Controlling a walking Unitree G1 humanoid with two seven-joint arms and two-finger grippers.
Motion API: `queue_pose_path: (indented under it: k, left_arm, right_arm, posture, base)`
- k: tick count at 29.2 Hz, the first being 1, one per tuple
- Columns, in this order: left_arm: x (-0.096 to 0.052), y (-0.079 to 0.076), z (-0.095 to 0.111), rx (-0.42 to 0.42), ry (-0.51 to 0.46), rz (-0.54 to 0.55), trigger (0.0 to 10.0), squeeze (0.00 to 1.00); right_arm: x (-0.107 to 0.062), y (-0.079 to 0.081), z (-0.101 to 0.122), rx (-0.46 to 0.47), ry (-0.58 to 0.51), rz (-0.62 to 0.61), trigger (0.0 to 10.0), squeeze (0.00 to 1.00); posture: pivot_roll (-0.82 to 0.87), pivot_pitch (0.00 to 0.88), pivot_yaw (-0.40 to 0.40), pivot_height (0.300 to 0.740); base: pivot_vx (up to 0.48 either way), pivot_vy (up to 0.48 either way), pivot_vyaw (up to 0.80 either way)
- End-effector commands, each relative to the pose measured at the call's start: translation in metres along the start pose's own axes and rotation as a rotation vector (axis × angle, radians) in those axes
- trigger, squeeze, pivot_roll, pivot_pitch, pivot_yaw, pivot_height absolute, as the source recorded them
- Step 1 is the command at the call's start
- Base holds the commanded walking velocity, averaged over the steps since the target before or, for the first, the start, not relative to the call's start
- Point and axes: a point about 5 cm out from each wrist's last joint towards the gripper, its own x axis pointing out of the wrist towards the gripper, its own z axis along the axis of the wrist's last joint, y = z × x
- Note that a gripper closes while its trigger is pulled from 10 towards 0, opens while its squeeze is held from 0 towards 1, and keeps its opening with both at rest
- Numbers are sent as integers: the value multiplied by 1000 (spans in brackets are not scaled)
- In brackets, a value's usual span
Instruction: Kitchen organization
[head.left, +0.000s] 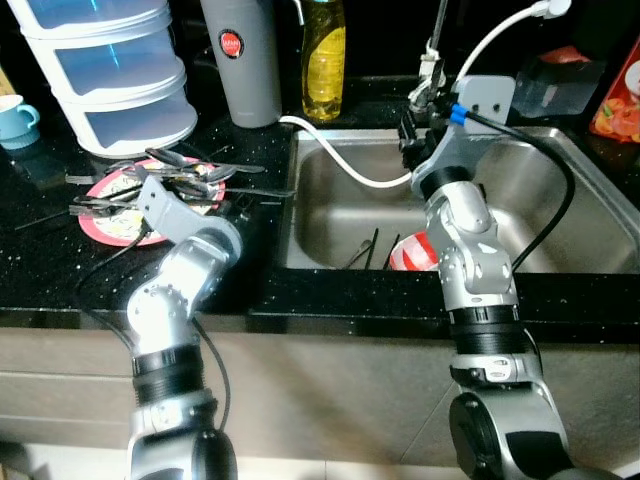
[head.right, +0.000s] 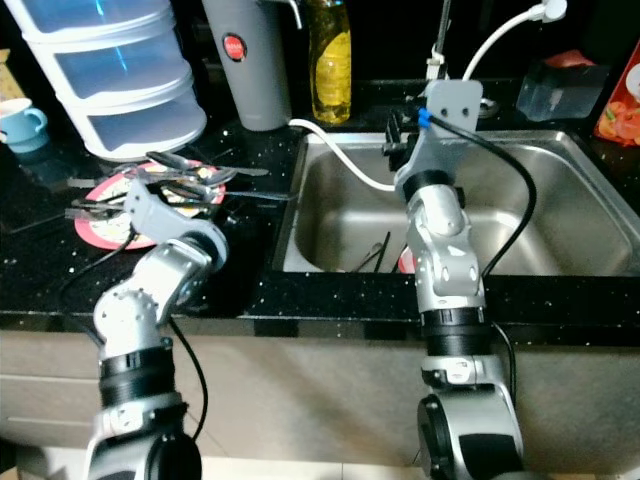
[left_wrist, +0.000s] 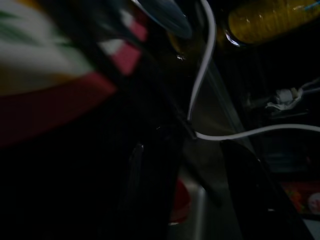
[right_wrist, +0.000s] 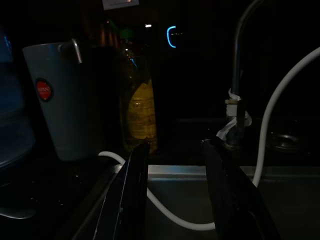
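One round pink plate (head.left: 108, 228) sits on the speckled black counter (head.left: 40, 270) left of the steel sink (head.left: 560, 190), piled with a bunch of metal cutlery (head.left: 190, 170), and behind it there's one grey jug (head.left: 243, 60), one yellow soap bottle (head.left: 324, 60) and one small blue cup (head.left: 15, 118). The left gripper (left_wrist: 200, 200) hovers by the plate's edge with its fingers spread, and the right gripper (right_wrist: 175, 195) is up over the sink's back rim, fingers apart and empty. The head views catch a red-and-white thing (head.left: 412, 252) down in the sink, while the right wrist view shows the tap (right_wrist: 239, 75) and white hose (right_wrist: 280, 115) close up.
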Motion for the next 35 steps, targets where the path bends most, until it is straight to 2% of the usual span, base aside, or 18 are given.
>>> queue_pose_path:
  k: [1,4,5,6,7,9,12,15,23,25,26,27,28,30,31,33,34,35]
  left_arm:
    - [5,12,6,10,0,36,10000,0]
    - [13,20,16,28,7,53,10000,0]
    - [17,23,19,37,-4,64,7961,0]
    - [18,25,21,38,-9,73,6706,0]
    - [18,25,21,38,-9,73,6706,0]
    - [20,28,22,42,-13,86,235,0]
    - [21,28,22,48,-18,86,0,0]
    - [20,26,20,60,-25,80,0,0]
    - [15,20,23,166,-116,45,0,0]
    - [10,10,23,289,-179,5,0,0]
    - [10,10,23,289,-179,5,0,0]
    - [8,4,23,347,-206,-15,0,0]
    - [5,-3,22,409,-237,-36,3098,0]
    - [5,-3,22,409,-237,-36,3098,0]
    - [2,-13,23,480,-276,-63,10000,0]
    - [-3,-34,22,631,-339,-115,10000,0]
    - [-3,-34,22,631,-339,-115,10000,0]
    - [-4,-40,21,678,-354,-133,10000,0]
  right_arm:
    - [0,1,0,1,5,6,10000,0]
    - [0,1,1,-2,3,6,10000,0]
    - [0,0,2,-4,1,5,10000,0]
    - [-1,0,2,-5,1,5,10000,0]
    - [-1,0,2,-5,1,5,10000,0]
    - [-1,0,2,-7,0,2,10000,0]
    - [-2,-2,3,-10,-2,-3,10000,0]
    - [-3,-3,3,-12,-2,-6,10000,0]
    - [-1,-1,3,-12,-3,5,10000,0]
    - [0,1,3,-10,-4,12,10000,0]
    - [0,1,3,-10,-4,12,10000,0]
    - [0,1,3,-10,-4,14,10000,0]
    - [0,1,3,-10,-4,15,10000,0]
    - [0,1,3,-10,-4,15,10000,0]
    - [0,1,4,-10,-4,15,10000,0]
    - [1,1,4,-9,-5,17,10000,0]
    - [1,1,4,-9,-5,17,10000,0]
    - [1,1,4,-9,-5,17,10000,0]
  posture:
    - [-41,0,70,740]
    - [-53,0,73,740]
    - [-59,0,76,740]
    - [-60,0,77,740]
    - [-60,0,77,740]
    - [-64,0,80,740]
    - [-69,0,83,740]
    - [-69,0,82,740]
    - [-58,0,72,740]
    - [-55,0,68,740]
    - [-55,0,68,740]
    - [-55,0,68,740]
    - [-55,0,68,740]
    - [-55,0,68,740]
    - [-51,0,66,740]
    - [-50,0,65,740]
    - [-50,0,65,740]
    - [-50,0,65,740]
  base:
    - [0,0,0]
    - [0,0,0]
    - [0,0,0]
    - [0,0,0]
    - [0,0,0]
    - [0,0,0]
    - [0,0,0]
    - [0,0,0]
    - [0,0,0]
    - [0,0,0]
    - [0,0,0]
    - [0,0,0]
    - [0,0,0]
    - [0,0,0]
    - [0,0,0]
    - [0,0,0]
    - [0,0,0]
    - [0,0,0]
